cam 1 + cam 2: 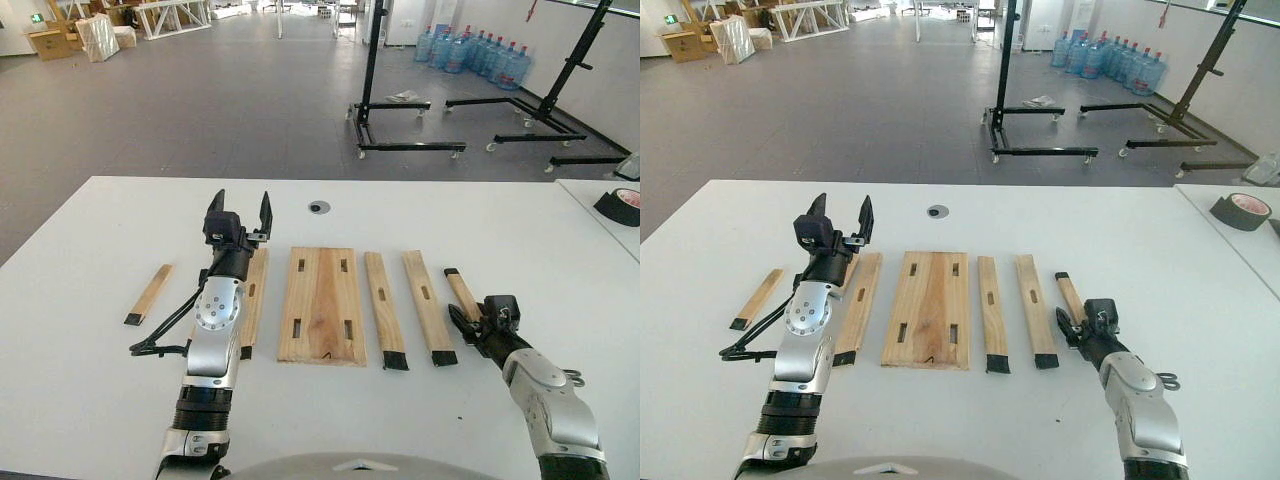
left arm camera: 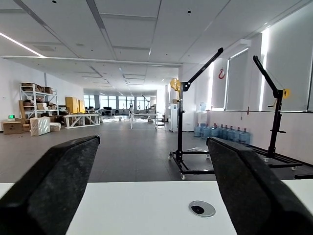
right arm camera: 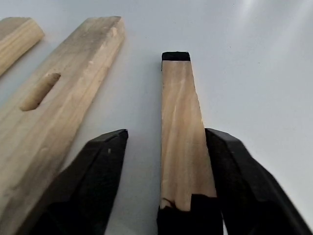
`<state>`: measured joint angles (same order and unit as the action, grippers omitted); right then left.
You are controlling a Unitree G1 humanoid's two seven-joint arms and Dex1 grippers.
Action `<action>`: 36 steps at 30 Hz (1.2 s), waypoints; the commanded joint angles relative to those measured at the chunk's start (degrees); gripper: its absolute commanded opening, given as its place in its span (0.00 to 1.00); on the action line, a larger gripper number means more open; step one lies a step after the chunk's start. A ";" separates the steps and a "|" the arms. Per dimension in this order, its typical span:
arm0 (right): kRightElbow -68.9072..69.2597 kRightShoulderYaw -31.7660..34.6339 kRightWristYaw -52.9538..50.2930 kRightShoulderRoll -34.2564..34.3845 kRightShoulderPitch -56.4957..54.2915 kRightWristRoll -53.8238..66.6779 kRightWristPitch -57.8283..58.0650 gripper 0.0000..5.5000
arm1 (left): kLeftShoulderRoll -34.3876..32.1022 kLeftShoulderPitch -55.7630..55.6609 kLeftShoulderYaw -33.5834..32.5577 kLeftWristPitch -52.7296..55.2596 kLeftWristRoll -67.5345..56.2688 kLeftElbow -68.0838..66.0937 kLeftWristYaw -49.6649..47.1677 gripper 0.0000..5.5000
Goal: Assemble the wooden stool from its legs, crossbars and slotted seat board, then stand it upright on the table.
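The slotted seat board [image 1: 320, 303] lies flat at the table's middle. Two legs lie left of it, one mostly hidden under my left arm, and two more legs [image 1: 383, 308] [image 1: 428, 305] lie to its right. A short crossbar [image 1: 150, 292] rests far left. Another crossbar [image 1: 460, 290] lies far right. My right gripper [image 3: 166, 132] is open, low on the table, its fingers on either side of that crossbar's [image 3: 181, 107] near end. My left gripper [image 1: 241, 212] is open and empty, raised above the far ends of the left legs and pointing out over the table's far edge [image 2: 154, 141].
A round grommet [image 1: 319, 207] sits in the table beyond the seat board. A black cable [image 1: 160, 335] loops beside my left arm. A tape roll [image 1: 622, 205] lies on the neighbouring table at right. Black wheeled stands [image 1: 405, 120] are on the floor beyond.
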<state>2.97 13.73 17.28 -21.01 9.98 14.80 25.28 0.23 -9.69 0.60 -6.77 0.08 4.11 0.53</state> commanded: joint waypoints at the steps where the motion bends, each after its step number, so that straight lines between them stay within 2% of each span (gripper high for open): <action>1: -2.58 -0.15 0.39 -0.55 2.60 0.90 7.73 0.35 | -0.07 0.37 -0.21 1.08 -0.33 0.60 0.05 0.74; 6: -0.61 0.64 0.09 -0.47 1.02 3.88 13.21 0.23 | 0.10 0.44 -0.66 1.42 -0.64 0.59 -0.07 0.74; 10: 1.33 3.06 -1.73 -0.56 -4.49 5.61 13.73 0.23 | 0.06 0.01 -1.65 1.35 -1.24 0.56 -0.33 0.74; 13: 2.29 3.57 -2.57 -2.30 -12.94 3.90 7.37 0.23 | -0.59 -1.61 -4.47 1.48 -3.64 0.59 -0.46 0.74; 15: 1.26 1.79 -0.95 -4.47 -19.51 1.06 -0.05 0.23 | -0.76 -4.41 -7.51 3.87 -9.47 -1.00 1.17 0.74; 18: 1.36 -2.64 2.48 -3.18 -26.61 0.01 -6.89 0.23 | -1.96 -9.17 -11.82 10.45 -19.36 -5.28 5.14 0.74; 22: 3.37 -11.05 6.35 1.53 -27.89 -0.50 -11.89 0.23 | -1.49 -11.70 -16.96 31.72 -49.58 -5.01 19.92 0.74; 24: 4.74 -15.30 8.66 3.37 -27.62 -0.69 -13.16 0.23 | -0.98 -10.12 -18.44 38.80 -60.58 -3.17 23.61 0.74; 27: 6.60 -19.41 10.53 5.29 -26.97 -0.87 -13.88 0.23 | -1.04 -7.37 -15.27 44.39 -63.64 -1.55 25.31 0.74; 30: 7.15 -22.33 13.25 6.47 -25.59 -0.14 -14.10 0.23 | 0.40 -6.50 -16.05 48.92 -70.31 -1.61 24.31 0.74; 36: 6.97 -26.16 16.48 6.24 -23.03 -1.28 -14.49 0.23 | -0.16 -6.63 -15.18 50.63 -70.86 -1.30 23.55 0.74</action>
<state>9.67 -11.46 32.79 -13.99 -14.10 14.43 11.09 0.71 -16.25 -15.02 43.40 -71.12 2.27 24.13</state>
